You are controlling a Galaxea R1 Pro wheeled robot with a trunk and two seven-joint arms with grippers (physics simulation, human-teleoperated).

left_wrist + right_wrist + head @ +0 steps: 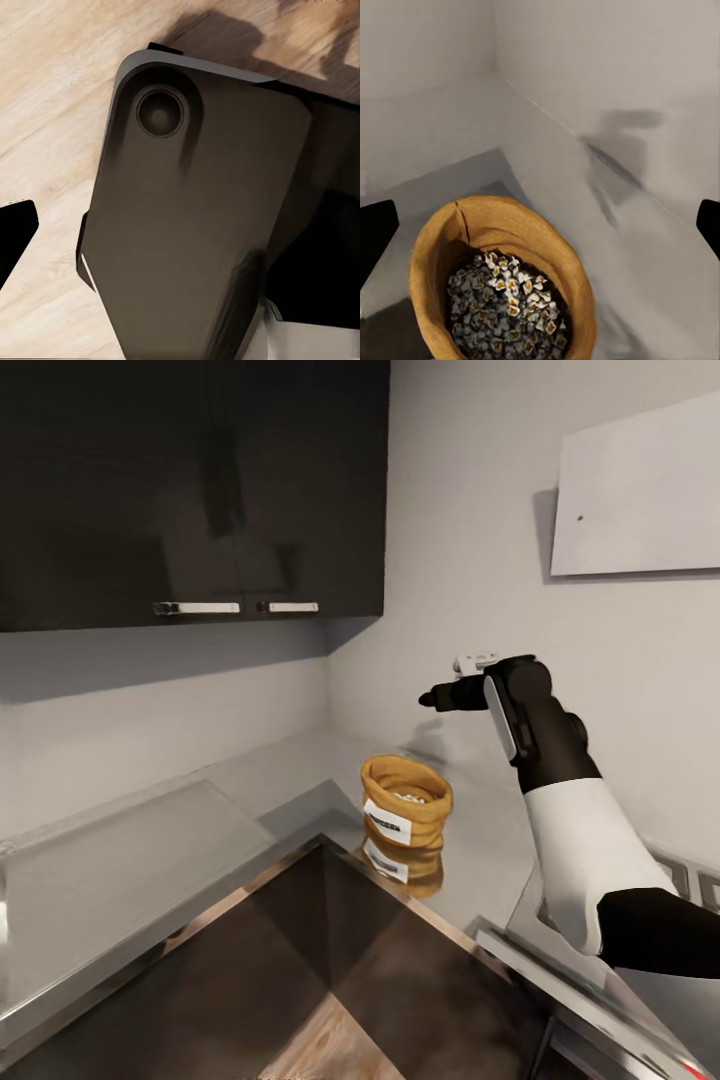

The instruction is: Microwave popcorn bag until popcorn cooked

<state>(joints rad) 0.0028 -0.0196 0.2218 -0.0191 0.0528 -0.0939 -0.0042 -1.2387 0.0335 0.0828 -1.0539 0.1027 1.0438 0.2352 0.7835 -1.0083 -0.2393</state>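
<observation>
At the upper left of the head view we see dark cabinets (190, 490) with two pale handles. Below them the countertop (130, 870) runs along the grey wall into the corner. The bag (405, 803) stands upright at the picture's centre, near the counter's inner edge; its white label (388, 824) has dark lettering too small to read. Right of it, higher, our right gripper (432, 699) hangs above the counter, nothing between it and the bag. In the right wrist view its fingers (375, 232) are wide apart, with popcorn (506, 311) inside the bag. The left wrist view shows wood floor (52, 90) and a dark robot part (195, 225); we cannot tell the left gripper's state.
</observation>
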